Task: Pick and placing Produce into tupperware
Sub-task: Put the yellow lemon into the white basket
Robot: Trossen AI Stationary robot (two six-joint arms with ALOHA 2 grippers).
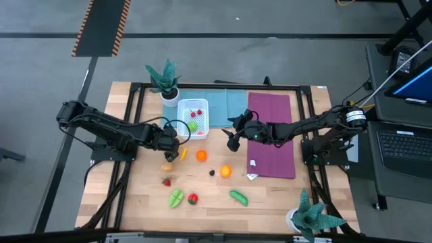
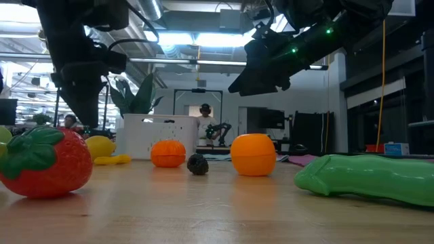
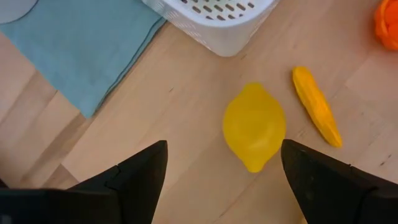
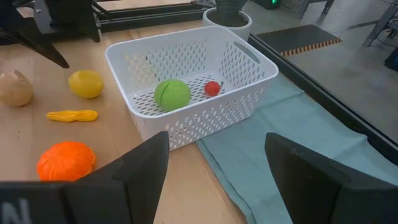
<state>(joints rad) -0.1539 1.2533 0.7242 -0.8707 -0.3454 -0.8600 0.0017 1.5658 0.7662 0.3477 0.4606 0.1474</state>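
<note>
A green ball and small red fruits lie in the white perforated plastic basket just ahead of the right gripper's parted fingers. A yellow toy lemon lies between the left gripper's spread fingers on the pale wooden table, an orange-yellow pod beside it, a teal cloth beyond.

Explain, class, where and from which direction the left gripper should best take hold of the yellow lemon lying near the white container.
Probably across its rounded middle, coming straight down. The lemon lies flat on the wood with its pointed tip towards the wrist camera, and the open left gripper hangs above it, fingers either side. The yellow-orange piece lies close on one side, so keep that finger tight in.
</note>
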